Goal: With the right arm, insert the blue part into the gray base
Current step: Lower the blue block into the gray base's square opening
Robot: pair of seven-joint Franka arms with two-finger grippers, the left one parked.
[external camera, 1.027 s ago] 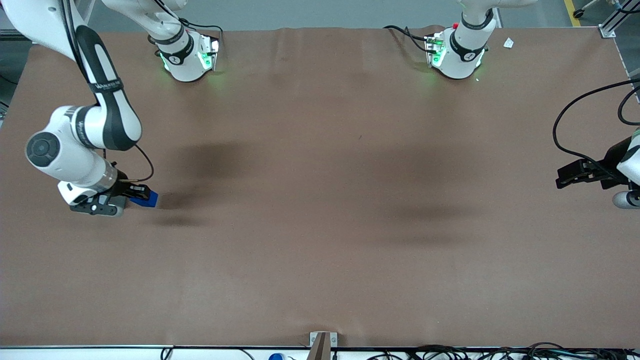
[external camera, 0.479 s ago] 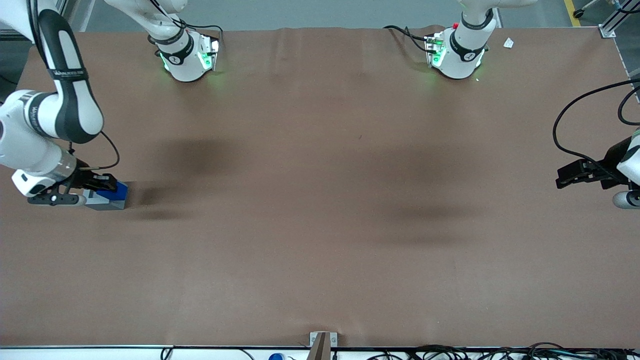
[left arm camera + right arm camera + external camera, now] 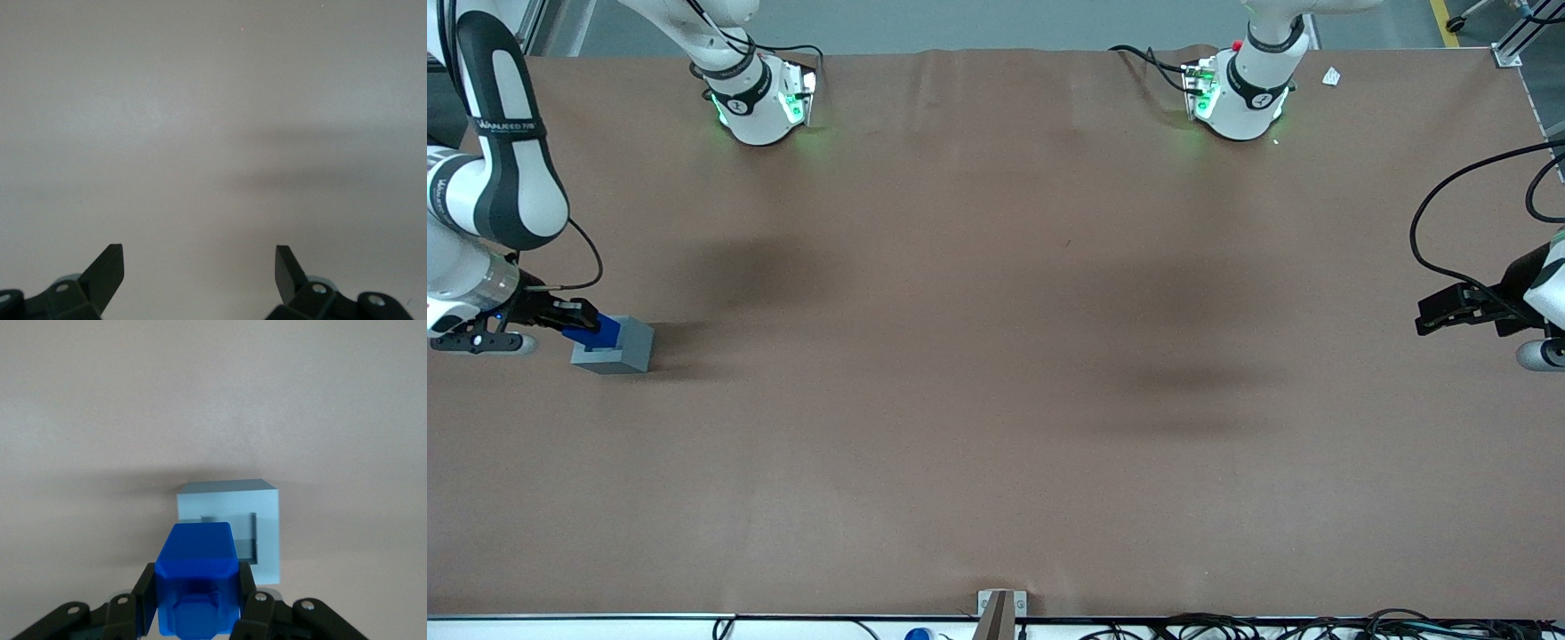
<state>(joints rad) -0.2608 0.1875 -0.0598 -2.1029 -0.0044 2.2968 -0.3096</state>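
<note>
The gripper's (image 3: 197, 613) fingers (image 3: 148, 587) are clamped on the blue part (image 3: 195, 577), one against each side, with its narrower stub facing the wrist camera. Just past the fingertips and lower sits the gray base (image 3: 230, 520), its square recess partly covered by the part. In the front view the gripper (image 3: 569, 320) holds the blue part (image 3: 596, 331) above the gray base's (image 3: 618, 348) edge on the working arm's side, on the brown table (image 3: 996, 400). The step in hand looks like alignment before insertion. The next move likely calls for centring the part over the recess, squaring it, then lowering straight down.
</note>
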